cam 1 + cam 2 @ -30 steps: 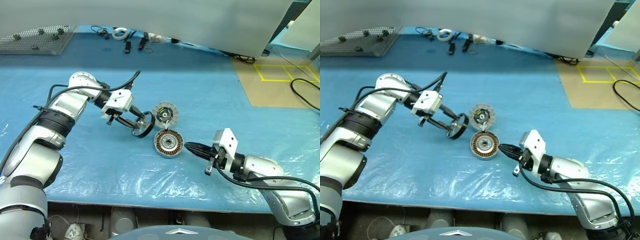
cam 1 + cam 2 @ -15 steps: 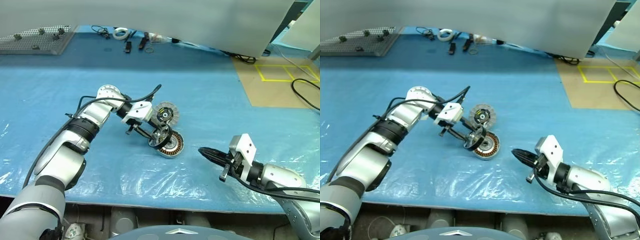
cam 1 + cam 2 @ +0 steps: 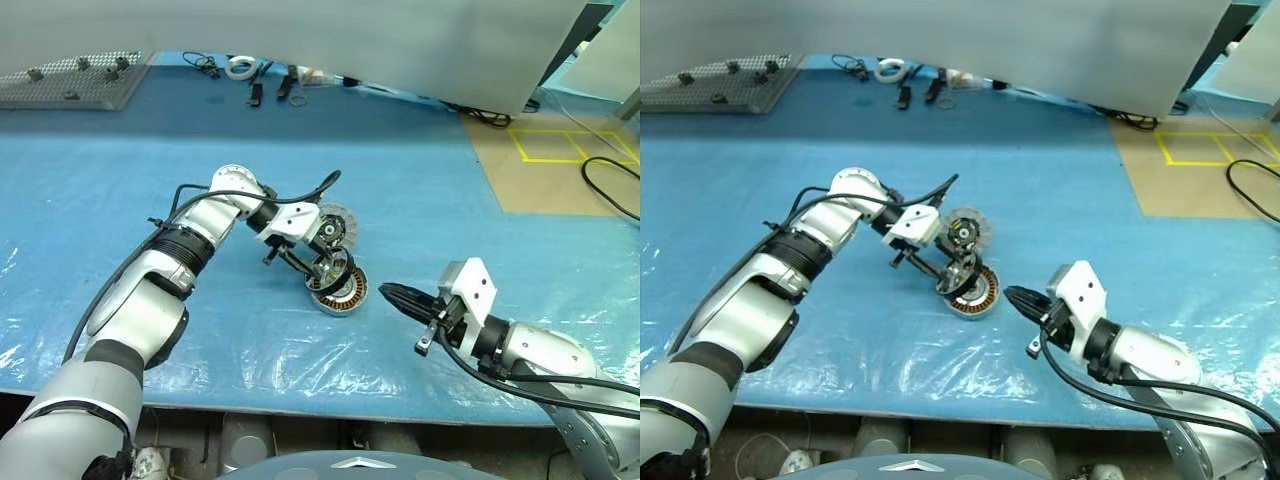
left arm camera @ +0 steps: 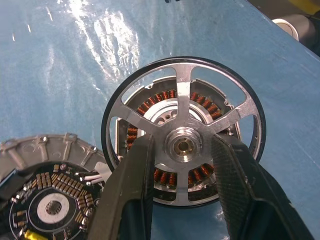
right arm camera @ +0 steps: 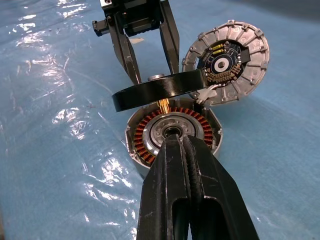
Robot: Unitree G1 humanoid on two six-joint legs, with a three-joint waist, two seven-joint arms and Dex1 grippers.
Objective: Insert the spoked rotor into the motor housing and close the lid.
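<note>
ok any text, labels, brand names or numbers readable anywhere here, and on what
None can be read.
The lid carries a circuit board with small components; any markings on them are too small to read.
The spoked rotor and the motor housing show bare metal and copper windings, no lettering.
The yellow tape outline on the brown floor patch is a plain rectangle marking, with no words.

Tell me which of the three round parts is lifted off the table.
The spoked rotor, a thin dark wheel, tilted above the copper-wound motor housing. The housing and the lid rest on the table.
</note>
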